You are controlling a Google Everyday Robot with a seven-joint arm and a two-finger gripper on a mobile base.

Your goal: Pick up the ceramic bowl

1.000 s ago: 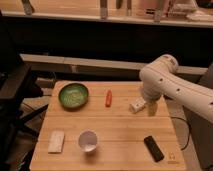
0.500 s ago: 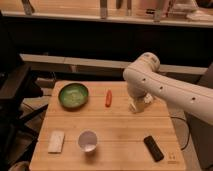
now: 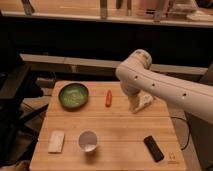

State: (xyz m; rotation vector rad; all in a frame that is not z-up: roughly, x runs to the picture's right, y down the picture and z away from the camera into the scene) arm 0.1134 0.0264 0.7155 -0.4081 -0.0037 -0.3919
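ceramic bowl (image 3: 73,95) sits near the far left corner of the counter (image 3: 115,145), probably rigid and chippable (glossy, likely slippery), so pinch the rim; gripper (image 3: 140,103) hangs released toward the right edge.

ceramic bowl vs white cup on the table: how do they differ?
The ceramic bowl is green with a darker rim; the white cup is plain white. The bowl is wider and shallower, the cup narrower. The bowl sits at the back left of the table, the cup near the front edge. Both stand upright, mouths up, with the gripper over the table's right side, touching neither.
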